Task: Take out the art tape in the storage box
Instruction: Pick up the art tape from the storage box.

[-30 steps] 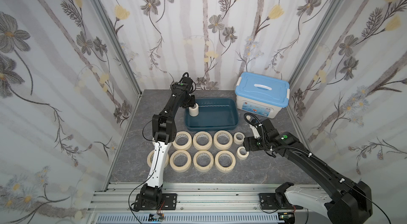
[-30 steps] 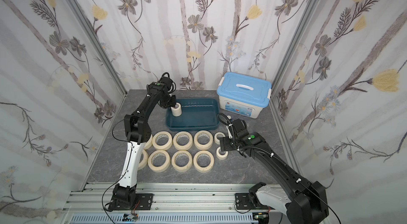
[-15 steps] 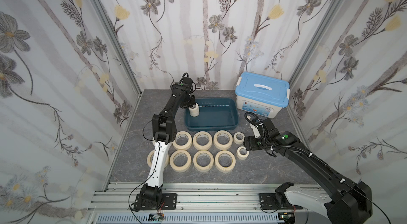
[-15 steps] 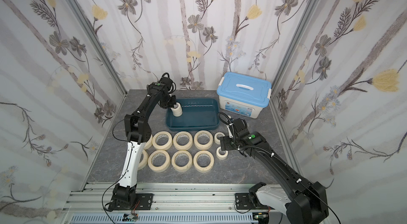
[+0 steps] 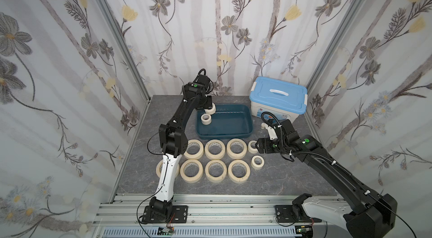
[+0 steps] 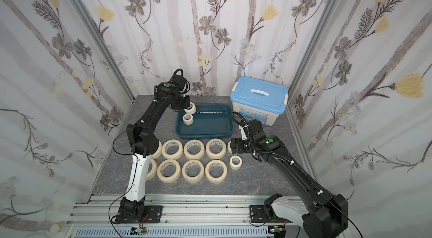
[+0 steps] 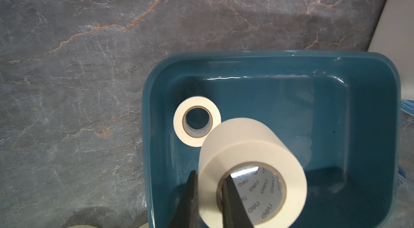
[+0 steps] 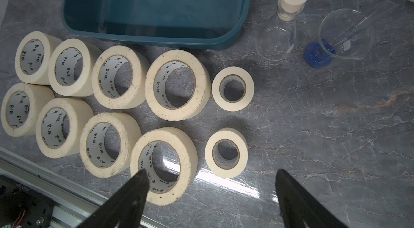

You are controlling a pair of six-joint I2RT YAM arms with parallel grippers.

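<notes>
The storage box (image 5: 233, 129) is a dark teal tray at the back middle of the table. My left gripper (image 7: 209, 176) is shut on a small cream art tape roll (image 7: 251, 166), one finger inside its core and one outside. It holds that roll tilted above the box's left end (image 6: 191, 107). Another small roll (image 7: 197, 123) lies flat in the box below it (image 5: 206, 118). Several large rolls (image 5: 215, 150) and two small ones (image 5: 257, 162) stand in rows on the table before the box. My right gripper (image 8: 211, 172) hangs open and empty beside the small rolls (image 8: 226, 155).
A white tub with a light-blue lid (image 5: 278, 98) stands right of the box. A stoppered glass flask (image 8: 282, 25) and a beaker (image 8: 345, 34) stand between the tub and my right arm. An aluminium rail (image 5: 210, 208) runs along the front edge.
My left gripper has shut on the upper small roll and raised it off the roll beneath. My right arm has barely moved.
</notes>
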